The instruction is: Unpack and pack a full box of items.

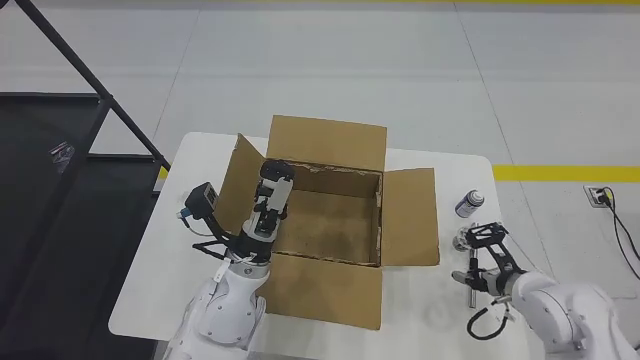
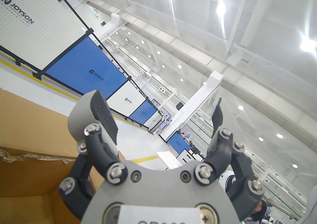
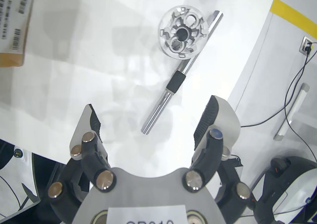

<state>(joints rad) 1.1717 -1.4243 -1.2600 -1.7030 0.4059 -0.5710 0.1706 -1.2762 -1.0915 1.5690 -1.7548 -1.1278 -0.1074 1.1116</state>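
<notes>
We see the brown cardboard box [image 1: 328,142], flaps spread; at its three o'clock lies a smooth chrome rod [image 3: 176,80]. Left gripper [image 2: 158,108] and right gripper [image 3: 151,111] gape wide, empty.

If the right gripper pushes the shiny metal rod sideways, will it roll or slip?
Likely it rolls: the metal rod is round and lies flat on the table. Its polished surface may slip when gripped; the black band probably holds better.

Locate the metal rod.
Right wrist view: the rod lies on the table's right side, just ahead of the right gripper, beside the round metal part.
</notes>
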